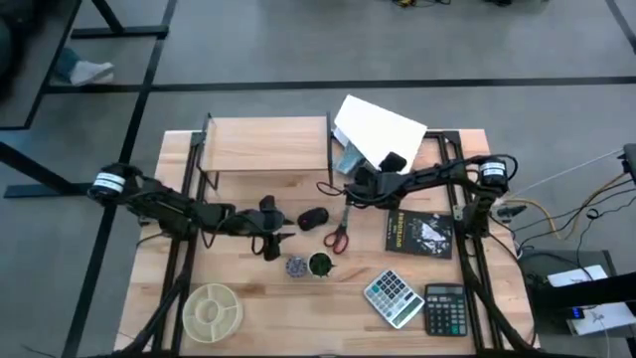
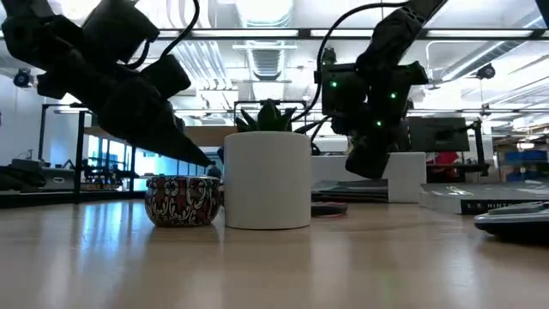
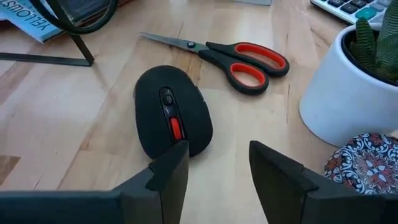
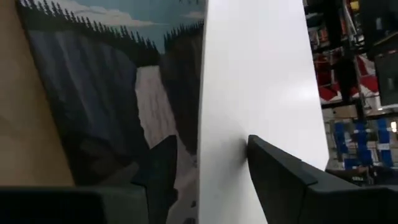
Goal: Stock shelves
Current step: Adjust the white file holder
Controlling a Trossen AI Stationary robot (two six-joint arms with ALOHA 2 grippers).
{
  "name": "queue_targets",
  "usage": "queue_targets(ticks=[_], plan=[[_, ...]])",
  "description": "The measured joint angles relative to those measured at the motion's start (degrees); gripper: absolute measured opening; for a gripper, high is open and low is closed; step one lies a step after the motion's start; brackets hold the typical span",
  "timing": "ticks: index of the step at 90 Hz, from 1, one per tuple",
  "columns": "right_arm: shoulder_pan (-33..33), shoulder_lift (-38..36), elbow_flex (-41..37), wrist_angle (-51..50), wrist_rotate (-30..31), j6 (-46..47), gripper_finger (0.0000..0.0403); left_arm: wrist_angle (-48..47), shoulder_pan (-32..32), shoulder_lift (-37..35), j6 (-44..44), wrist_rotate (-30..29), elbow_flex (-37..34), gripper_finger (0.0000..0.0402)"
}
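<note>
1. Shelf: it stands at about 11 o'clock on the table, its light top board bare, with nothing seen stocked on it.
2. File holder: it sits just to the shelf's 3 o'clock, white and angled, with a picture book leaning in it.
3. Right gripper: it is reaching into the file holder, fingers parted to either side of its white wall beside the picture book; no firm grip on it can be confirmed.
4. Left gripper: it is held low near the table's centre, jaws parted and empty, with the mouse just ahead of the fingertips.
5. Judged step: the file holder with the picture book seems to be the next thing to be picked up and carried to the shelf at 9 o'clock of it.
6. To do it well, the right gripper should be centred on the holder's wall, with the fingers flanking its sides, and closed gently, since the smooth wall may slip.
7. Scissors lie just beyond the mouse, and a plant pot and patterned tin stand at the left gripper's 3 o'clock; these should be kept clear of.
8. At 4 to 5 o'clock on the table lie a dark book and two calculators; a round dish lies at 7 o'clock.
</note>
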Motion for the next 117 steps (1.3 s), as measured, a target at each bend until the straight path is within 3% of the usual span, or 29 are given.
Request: queue_targets(ticks=[37, 46, 75, 93, 117], plan=[[1.37, 0.00, -2.18, -0.81, 7.27, 12.70, 0.0011, -0.08, 0.01, 0.00, 0.02, 0.02, 0.00, 0.0132], [1.42, 0.02, -2.19, -1.07, 7.44, 16.79, 0.0012, -0.08, -0.01, 0.00, 0.00, 0.00, 0.00, 0.0130], [4.53, -1.00, -2.17, -9.26, 9.71, 43.02, 0.0010, -0.43, 0.01, 0.00, -0.20, 0.02, 0.00, 0.0142], [9.18, -2.80, -2.25, -19.29, 9.08, 60.62, 0.0009, -0.45, -0.01, 0.00, -0.20, 0.07, 0.00, 0.0151], [16.19, -4.13, -2.95, -24.71, 9.88, 85.20, 0.0004, -0.41, -0.01, 0.00, -0.20, 0.20, 0.00, 0.0154]])
